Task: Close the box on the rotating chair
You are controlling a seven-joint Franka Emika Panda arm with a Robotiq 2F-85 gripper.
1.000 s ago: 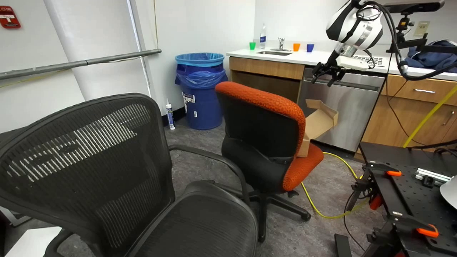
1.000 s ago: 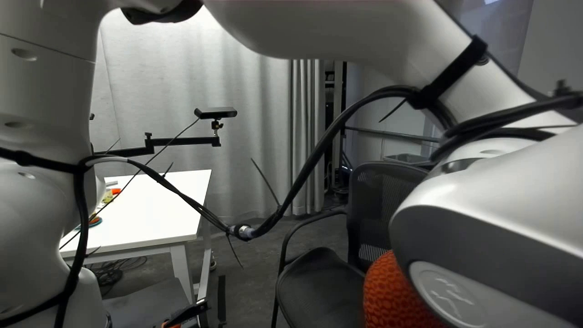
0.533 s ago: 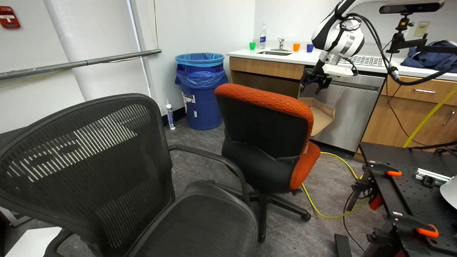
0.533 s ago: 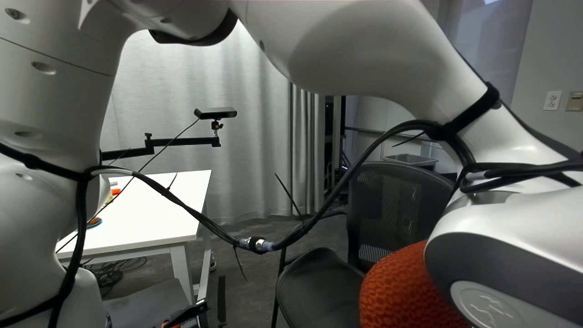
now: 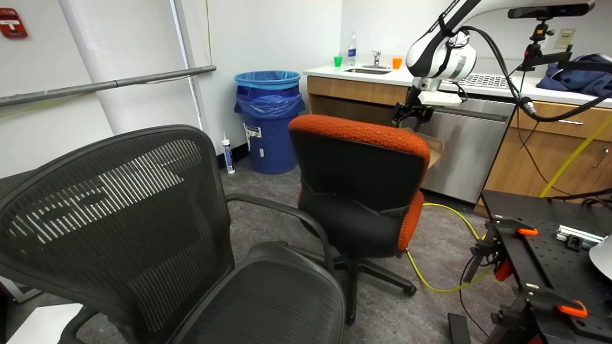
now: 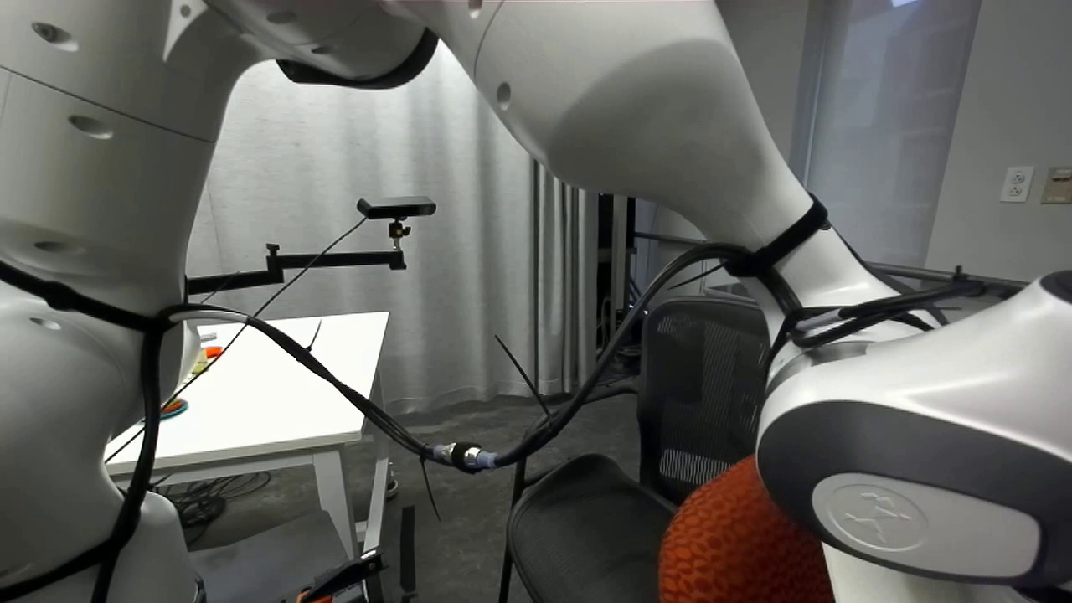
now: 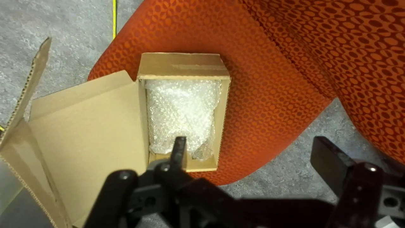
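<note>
In the wrist view we see the cardboard box [image 7: 185, 67] sitting on the orange-red rotating chair [image 7: 256, 117], its lid [image 7: 88, 136] folded wide open toward the left of that view and jutting past the chair's edge, with bubble wrap [image 7: 183, 110] inside. We find the end effector [image 7: 250, 139] with its fingers [image 7: 329, 164] spread well apart, one of them overlapping the box's lower end from our angle, though we cannot tell whether they touch. In an exterior view, the end effector shows just beyond the top of the backrest [image 5: 356, 174], which hides most of the box.
</note>
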